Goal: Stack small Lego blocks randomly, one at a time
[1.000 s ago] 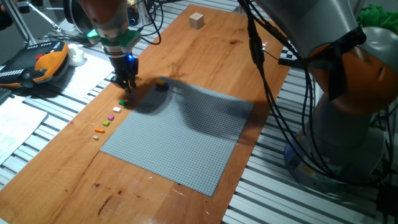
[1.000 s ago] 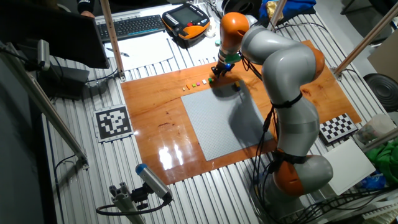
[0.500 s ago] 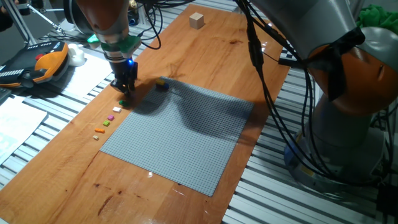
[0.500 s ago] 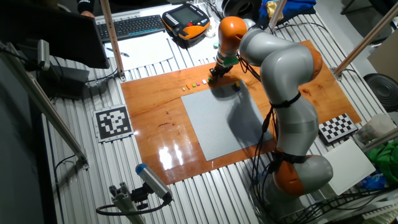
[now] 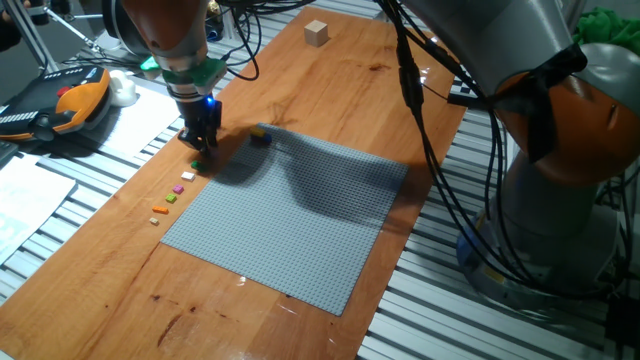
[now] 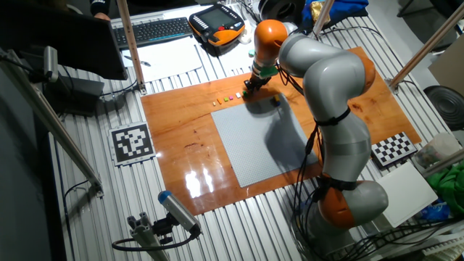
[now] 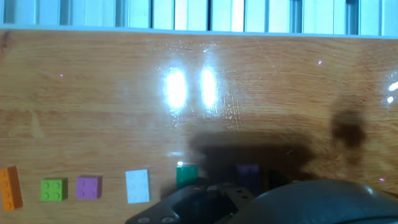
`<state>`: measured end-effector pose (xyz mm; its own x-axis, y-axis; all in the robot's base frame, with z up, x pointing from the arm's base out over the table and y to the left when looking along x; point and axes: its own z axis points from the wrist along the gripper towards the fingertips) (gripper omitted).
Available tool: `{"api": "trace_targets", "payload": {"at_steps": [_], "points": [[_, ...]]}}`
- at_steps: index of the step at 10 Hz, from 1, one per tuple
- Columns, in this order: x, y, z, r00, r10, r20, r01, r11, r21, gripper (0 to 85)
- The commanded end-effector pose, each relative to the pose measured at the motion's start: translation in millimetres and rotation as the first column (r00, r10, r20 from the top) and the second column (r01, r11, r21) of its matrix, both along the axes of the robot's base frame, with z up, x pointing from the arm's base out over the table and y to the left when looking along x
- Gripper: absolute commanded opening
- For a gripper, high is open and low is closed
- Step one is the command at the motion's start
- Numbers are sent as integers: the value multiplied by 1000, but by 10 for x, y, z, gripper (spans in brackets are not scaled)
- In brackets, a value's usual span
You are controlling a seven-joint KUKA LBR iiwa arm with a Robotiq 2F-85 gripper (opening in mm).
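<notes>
A row of small Lego blocks lies on the wooden board beside the grey baseplate: orange, light green, pink, white and dark green. My gripper is low just beside the dark green block, its dark fingers covering the block's near edge. Whether the fingers touch or hold the block does not show. A small yellow and blue stack stands at the baseplate's far corner. In the other fixed view the gripper is at the end of the block row.
A plain wooden cube sits at the far end of the board. A teach pendant and papers lie off the board to the left. The arm's cables hang over the right side. A keyboard sits behind the board.
Over the last second my gripper dropped a little and shifted toward the dark green block. It has held still for the last half second. No block has moved.
</notes>
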<state>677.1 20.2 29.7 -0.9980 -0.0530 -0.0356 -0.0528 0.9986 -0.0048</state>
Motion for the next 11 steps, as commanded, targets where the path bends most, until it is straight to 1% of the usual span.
{"api": "trace_targets", "payload": {"at_steps": [1,2,7,8,9,11], "points": [[-5,4,4,1000,4,-5,-4,1000,-3,340],[-9,5,12,1000,9,-8,-9,1000,-3,170],[-12,4,22,1000,17,-13,-17,1000,-7,170],[-12,1,32,1000,23,-17,-23,1000,-7,0],[-13,-12,73,999,29,-25,-29,1000,-8,0],[-35,-70,244,998,45,-40,-46,999,-23,0]]}}
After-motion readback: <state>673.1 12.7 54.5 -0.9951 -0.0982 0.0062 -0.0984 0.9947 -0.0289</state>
